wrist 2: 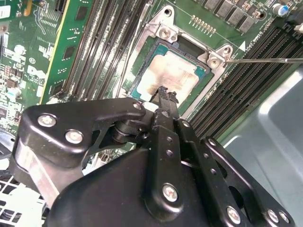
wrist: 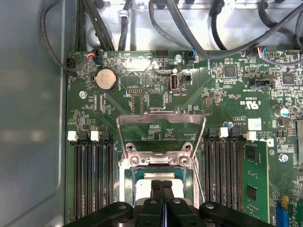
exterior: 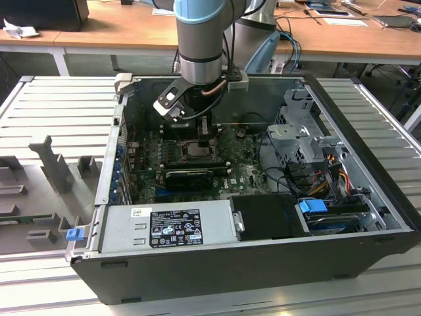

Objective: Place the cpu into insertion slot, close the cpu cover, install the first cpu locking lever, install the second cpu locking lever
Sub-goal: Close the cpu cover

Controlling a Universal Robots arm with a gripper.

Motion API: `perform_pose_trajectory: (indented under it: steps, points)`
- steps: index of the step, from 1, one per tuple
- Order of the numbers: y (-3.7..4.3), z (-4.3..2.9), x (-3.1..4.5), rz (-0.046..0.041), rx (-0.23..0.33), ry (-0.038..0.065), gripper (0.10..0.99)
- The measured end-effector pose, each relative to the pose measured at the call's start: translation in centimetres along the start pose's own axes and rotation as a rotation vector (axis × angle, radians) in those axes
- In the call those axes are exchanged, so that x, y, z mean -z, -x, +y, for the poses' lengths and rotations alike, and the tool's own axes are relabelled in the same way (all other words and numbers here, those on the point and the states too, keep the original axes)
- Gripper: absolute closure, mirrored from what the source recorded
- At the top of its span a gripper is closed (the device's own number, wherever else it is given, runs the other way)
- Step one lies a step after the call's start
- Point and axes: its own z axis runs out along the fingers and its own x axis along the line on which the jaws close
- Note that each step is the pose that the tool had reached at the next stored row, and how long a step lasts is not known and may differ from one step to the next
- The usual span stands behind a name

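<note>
Exterior view: gripper (exterior: 205,139) is low inside the open case (exterior: 118,227), with walls and cables near, so side room is scant.

Second wrist view: gripper (wrist 2: 163,92) fingers pressed together, holding nothing, tip over the chip (wrist 2: 173,75) lying in its socket (wrist 2: 185,47) — contact unclear. Risk: a sideways drag could scrape or unseat it.

First wrist view: cover (wrist: 161,118) stands raised beside the socket, and memory slots (wrist: 92,175) flank it — open room lies upward.

In the second wrist view the gripper (wrist 2: 163,92) hides one edge of the cpu (wrist 2: 173,75) and of the insertion slot (wrist 2: 189,47); whether its fingertips touch the cpu, I cannot tell.
</note>
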Motion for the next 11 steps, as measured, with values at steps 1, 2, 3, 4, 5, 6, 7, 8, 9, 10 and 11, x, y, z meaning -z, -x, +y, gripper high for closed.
perform_pose_trajectory:
  steps: [1,2,3,4,5,6,7,8,9,10,11]
  points:
    - [-0.01,0.01,0.06,-0.0001,0.000,0.000,0.980]
    - [-0.01,0.03,0.29,0.0000,0.000,0.000,0.980]
    - [-0.01,0.06,0.73,0.0001,0.000,0.000,0.980]
    - [-0.03,0.09,1.05,0.0001,0.000,0.000,0.980]
    - [-0.05,0.11,1.31,0.0000,0.000,0.000,0.980]
    - [-0.06,0.12,1.46,0.0001,0.000,0.000,0.980]
    - [-0.06,0.14,1.67,-0.0001,0.000,0.000,0.980]
    - [-0.06,0.17,1.81,0.0001,0.000,0.000,0.980]
    - [-0.07,0.29,1.88,0.0001,0.000,0.000,0.980]
    - [-0.07,0.36,2.10,0.0000,0.000,0.000,0.980]
    - [-0.08,0.39,2.49,0.0000,0.000,0.000,0.980]
